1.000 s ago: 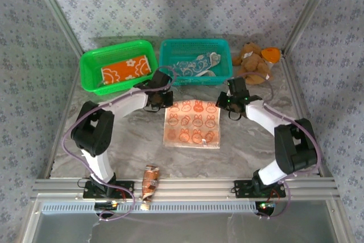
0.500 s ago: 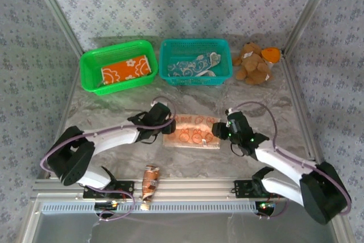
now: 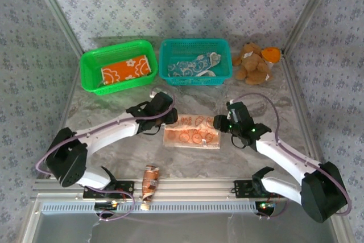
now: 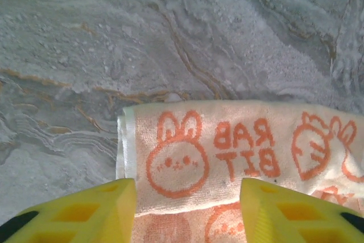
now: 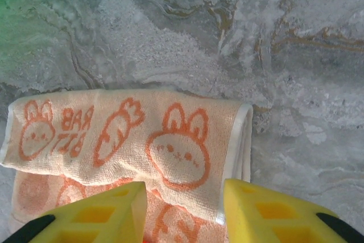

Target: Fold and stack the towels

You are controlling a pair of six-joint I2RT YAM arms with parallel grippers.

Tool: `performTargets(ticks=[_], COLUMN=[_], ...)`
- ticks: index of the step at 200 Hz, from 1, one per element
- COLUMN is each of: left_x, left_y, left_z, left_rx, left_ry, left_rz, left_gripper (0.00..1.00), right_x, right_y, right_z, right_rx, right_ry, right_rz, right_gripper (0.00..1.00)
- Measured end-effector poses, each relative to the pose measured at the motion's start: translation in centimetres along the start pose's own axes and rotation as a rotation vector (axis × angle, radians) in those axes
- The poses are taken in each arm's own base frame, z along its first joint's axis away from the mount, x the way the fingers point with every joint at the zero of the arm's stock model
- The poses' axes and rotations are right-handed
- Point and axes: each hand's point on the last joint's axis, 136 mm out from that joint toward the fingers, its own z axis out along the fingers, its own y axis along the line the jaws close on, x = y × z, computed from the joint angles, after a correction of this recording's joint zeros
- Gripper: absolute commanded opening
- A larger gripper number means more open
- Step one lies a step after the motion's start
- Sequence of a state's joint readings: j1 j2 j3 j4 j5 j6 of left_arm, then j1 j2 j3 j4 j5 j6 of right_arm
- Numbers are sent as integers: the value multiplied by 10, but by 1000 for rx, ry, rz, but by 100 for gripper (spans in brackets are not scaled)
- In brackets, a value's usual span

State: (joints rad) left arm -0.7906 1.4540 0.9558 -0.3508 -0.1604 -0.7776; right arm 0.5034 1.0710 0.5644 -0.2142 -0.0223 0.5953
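The pale peach towel (image 3: 192, 135) with orange rabbits lies with its far third folded over at the table's middle, its fold toward the baskets. My left gripper (image 3: 168, 119) hovers open over the towel's left end, the towel (image 4: 227, 152) lying below and between its yellow fingers (image 4: 85, 211). My right gripper (image 3: 219, 123) stands open over the right end of the towel (image 5: 131, 135), with nothing gripped. The orange towel (image 3: 126, 68) lies folded in the green basket (image 3: 91, 61). The teal towel (image 3: 196, 65) lies crumpled in the teal basket (image 3: 170, 46).
A brown teddy bear (image 3: 253, 64) sits at the back right beside the teal basket. A small brown packet (image 3: 151, 180) lies at the table's near edge, by the left arm's base. Bare marble table (image 3: 114, 152) surrounds the peach towel.
The peach towel lay flat with both grippers shut at its far corners. Both carried that edge toward the near side, folding about a third of it over, then opened and drew back slightly.
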Motion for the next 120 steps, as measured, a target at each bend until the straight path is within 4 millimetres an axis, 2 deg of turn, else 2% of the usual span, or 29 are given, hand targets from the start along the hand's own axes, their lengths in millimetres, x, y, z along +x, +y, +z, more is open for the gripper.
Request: performTargets(ticks=[25, 50, 84, 120], left_x=[7, 18, 27, 33], left_y=[18, 33, 33, 33], left_z=[18, 32, 37, 41], left_rx=[-47, -87, -89, -88], left_ry=[79, 148, 199, 226], left_rz=[-96, -154, -170, -178], left_gripper=[37, 36, 33, 32], right_x=[12, 24, 40, 43], right_y=[-9, -17, -20, -16], right_z=[7, 19, 32, 38], right_rx=[9, 14, 12, -2], right_ry=[78, 157, 251, 286], right_rz=[67, 140, 194, 213], right_gripper=[31, 30, 28, 28])
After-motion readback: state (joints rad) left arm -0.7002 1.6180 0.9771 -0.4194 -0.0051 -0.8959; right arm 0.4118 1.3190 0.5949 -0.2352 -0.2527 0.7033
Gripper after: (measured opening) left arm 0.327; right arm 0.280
